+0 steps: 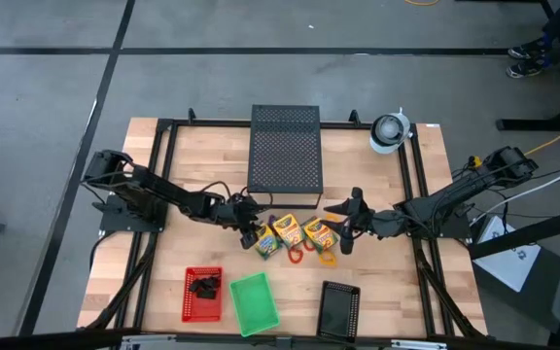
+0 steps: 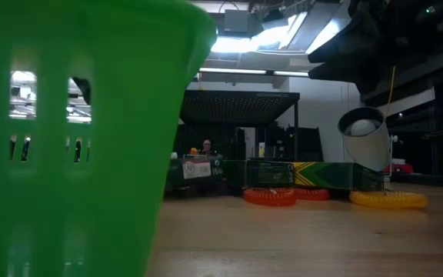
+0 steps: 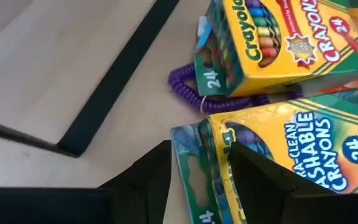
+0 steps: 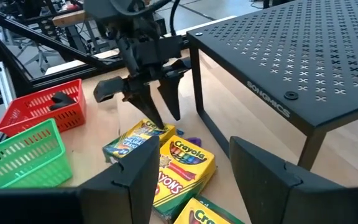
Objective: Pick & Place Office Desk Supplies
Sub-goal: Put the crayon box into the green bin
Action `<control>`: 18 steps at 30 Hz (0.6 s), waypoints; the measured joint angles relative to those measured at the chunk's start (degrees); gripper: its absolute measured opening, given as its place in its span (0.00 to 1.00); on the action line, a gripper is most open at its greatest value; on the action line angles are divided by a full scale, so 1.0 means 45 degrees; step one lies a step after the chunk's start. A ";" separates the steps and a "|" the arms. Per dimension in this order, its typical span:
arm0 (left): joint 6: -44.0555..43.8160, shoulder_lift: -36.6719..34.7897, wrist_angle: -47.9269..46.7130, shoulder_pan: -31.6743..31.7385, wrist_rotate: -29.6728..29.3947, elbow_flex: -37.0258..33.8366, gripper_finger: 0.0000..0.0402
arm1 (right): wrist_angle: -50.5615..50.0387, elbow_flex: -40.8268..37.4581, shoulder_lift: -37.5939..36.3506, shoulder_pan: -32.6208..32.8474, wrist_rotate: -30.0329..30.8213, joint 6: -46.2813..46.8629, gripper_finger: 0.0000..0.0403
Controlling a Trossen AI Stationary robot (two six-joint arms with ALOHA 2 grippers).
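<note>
Yellow crayon box lies between left gripper fingers, jaws spread. Right gripper at its 3 o'clock, spread, empty.

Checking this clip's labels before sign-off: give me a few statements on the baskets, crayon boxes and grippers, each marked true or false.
1. The red basket holds small black clips. True.
2. The green basket holds a crayon box. False: nothing shows inside it.
3. The left gripper is at the leftmost crayon box, its fingers either side of the box's end. True.
4. The right gripper holds a crayon box. False: it is open and holds nothing.
5. A purple coil lies beside the crayon boxes. True.
</note>
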 joint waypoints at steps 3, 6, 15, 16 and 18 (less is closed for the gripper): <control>0.0528 0.0000 0.0557 0.0000 0.0593 0.0000 0.38 | 0.0005 0.0000 0.0000 0.0005 -0.0012 -0.0028 0.49; 0.1218 0.0000 0.0753 -0.0066 0.0701 0.0000 0.31 | 0.0008 0.0000 0.0000 0.0000 -0.0007 -0.0035 0.49; 0.1248 0.0002 0.0239 -0.0189 0.0626 0.0000 0.04 | 0.0010 0.0000 0.0000 0.0000 -0.0007 -0.0039 0.49; 0.1157 0.0005 0.0235 -0.0189 0.0603 0.0000 0.05 | 0.0010 0.0000 0.0000 0.0000 -0.0007 -0.0037 0.49; 0.1169 0.0003 0.0326 -0.0146 0.1012 0.0000 0.07 | 0.0010 0.0000 0.0000 0.0000 -0.0007 -0.0035 0.49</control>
